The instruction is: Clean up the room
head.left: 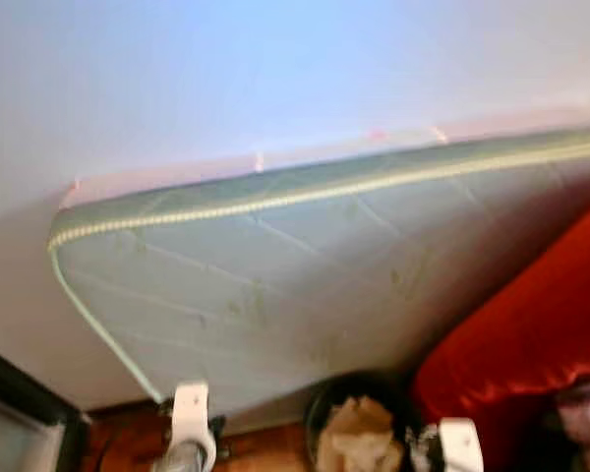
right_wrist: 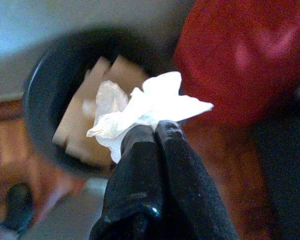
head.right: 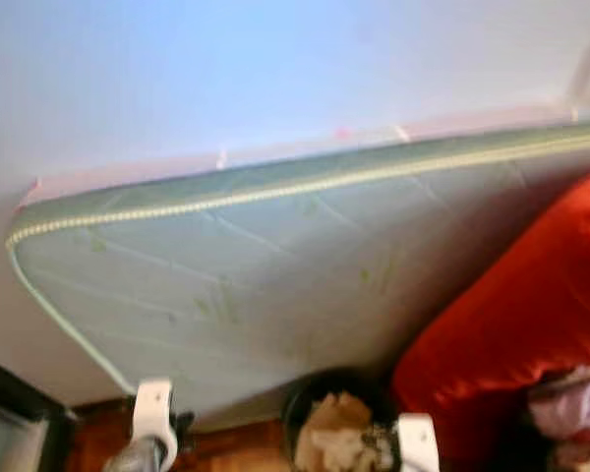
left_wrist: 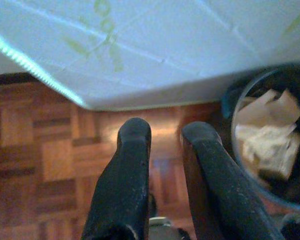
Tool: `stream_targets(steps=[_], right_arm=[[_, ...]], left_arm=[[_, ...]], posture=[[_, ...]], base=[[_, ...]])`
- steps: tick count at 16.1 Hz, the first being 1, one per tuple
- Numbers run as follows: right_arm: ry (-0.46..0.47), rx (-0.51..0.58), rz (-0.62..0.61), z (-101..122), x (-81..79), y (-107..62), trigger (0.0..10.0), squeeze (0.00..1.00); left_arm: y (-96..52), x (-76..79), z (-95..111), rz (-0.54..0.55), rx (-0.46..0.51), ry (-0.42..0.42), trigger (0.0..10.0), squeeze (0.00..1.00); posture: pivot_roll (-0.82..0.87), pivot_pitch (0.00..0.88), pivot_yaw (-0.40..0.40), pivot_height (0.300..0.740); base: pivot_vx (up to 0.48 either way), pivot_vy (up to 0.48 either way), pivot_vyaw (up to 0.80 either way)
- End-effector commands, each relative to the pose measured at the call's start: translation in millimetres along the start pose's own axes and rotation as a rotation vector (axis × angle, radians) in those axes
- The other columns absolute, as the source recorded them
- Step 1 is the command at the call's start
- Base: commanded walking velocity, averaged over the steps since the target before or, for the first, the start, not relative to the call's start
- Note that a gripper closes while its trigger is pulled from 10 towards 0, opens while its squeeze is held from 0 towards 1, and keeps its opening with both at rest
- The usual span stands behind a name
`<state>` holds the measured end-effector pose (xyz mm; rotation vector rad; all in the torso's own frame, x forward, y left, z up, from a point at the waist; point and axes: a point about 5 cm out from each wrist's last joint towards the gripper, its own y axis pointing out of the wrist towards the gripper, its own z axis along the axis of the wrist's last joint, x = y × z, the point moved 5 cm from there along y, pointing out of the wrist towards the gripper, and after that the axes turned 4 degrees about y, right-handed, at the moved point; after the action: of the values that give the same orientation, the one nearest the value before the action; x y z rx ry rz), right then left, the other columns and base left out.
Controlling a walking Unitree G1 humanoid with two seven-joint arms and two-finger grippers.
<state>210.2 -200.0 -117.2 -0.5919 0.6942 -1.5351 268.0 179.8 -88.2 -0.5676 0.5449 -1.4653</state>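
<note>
Right gripper (right_wrist: 149,131) is sitting closest to the lens, fingers pinched tight together on a crumpled white tissue (right_wrist: 145,107). The tissue is fanning out past the fingertips, hanging just above the dark round bin (right_wrist: 45,90), which is already holding brown paper scraps (right_wrist: 85,130).

Step in hand, as I read it: dropping the tissue into the bin. To do it well, the gripper should be centring over the opening before the fingers part; the tissue is light and may be clinging to the pads, so a wide opening and perhaps a small downward dip would be helping it fall clear. The near rim looks close to the wad, so a release too early risks it landing on the floor.

Left gripper (left_wrist: 165,137) is hovering over the wood parquet floor (left_wrist: 35,145), fingers slightly apart and holding nothing, with the bin just beside it.

Around: a pale quilted mattress (head.left: 275,285) is leaning against the wall (head.left: 226,69), its lower edge down at the floor behind the bin (head.left: 359,413). A red cushion (head.left: 531,334) is crowding the bin on the robot's right side, with some blurred cloth beyond it. Neither is blocking the opening itself, though both are limiting room to swing.
</note>
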Motion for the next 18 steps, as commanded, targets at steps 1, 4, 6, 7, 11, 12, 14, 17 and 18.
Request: stream_targets(steps=[1,4,6,7,11,12,14,17,18], right_arm=[[0.027,-0.003,0.021,-7.3,-9.9,-1.7,10.0,0.0],[0.065,0.059,0.007,0.0,-8.0,-2.6,10.0,0.0],[0.046,0.343,0.068,97.0,-44.3,10.9,10.0,0.0],[0.044,0.38,0.08,105.2,-45.8,9.6,10.0,0.0],[0.066,0.399,0.098,104.0,-42.8,7.5,10.0,0.0],[0.064,0.394,0.099,101.5,-42.5,7.3,10.0,0.0],[0.071,0.372,0.094,91.7,-38.9,6.6,10.0,0.0],[0.066,0.327,0.065,80.2,-32.5,7.4,10.0,0.0],[0.076,0.324,0.06,79.6,-30.7,7.5,10.0,0.0]], left_arm=[[-2.4,-13.4,-3.9,0.029,-0.003,0.01,10.0,0.0],[3.1,-16.1,38.0,0.031,0.142,0.002,10.0,0.0],[2.9,-15.7,75.3,0.032,0.288,0.008,10.0,0.0],[0.9,-13.8,87.1,0.029,0.349,-0.005,10.0,0.0],[-9.8,-11.4,101.9,0.041,0.494,0.013,10.0,0.0],[-11.8,-12.3,99.9,0.043,0.504,0.017,10.0,0.0],[-14.8,-7.9,98.4,0.028,0.524,0.038,10.0,0.0],[-13.7,-7.3,104.1,0.026,0.531,0.03,10.0,0.0],[-13.6,-6.8,105.2,0.024,0.533,0.03,10.0,0.0]], posture=[[-0.03,0.044,0.012,0.74],[-0.03,0.045,0.01,0.74],[-0.03,0.043,0.01,0.74],[-0.03,0.043,0.009,0.74],[-0.04,0.044,0.006,0.74],[-0.04,0.042,0.006,0.74],[-0.03,0.037,-0.004,0.74],[-0.04,0.025,-0.004,0.74],[-0.04,0.02,-0.003,0.74]], base=[[0.0,0.0,0.0],[0.0,0.0,0.0],[0.0,0.0,0.0],[0.0,0.0,0.0],[0.0,0.0,0.0],[0.0,0.0,0.0],[0.0,0.0,0.0],[0.0,0.0,0.0],[0.0,0.0,0.0]])
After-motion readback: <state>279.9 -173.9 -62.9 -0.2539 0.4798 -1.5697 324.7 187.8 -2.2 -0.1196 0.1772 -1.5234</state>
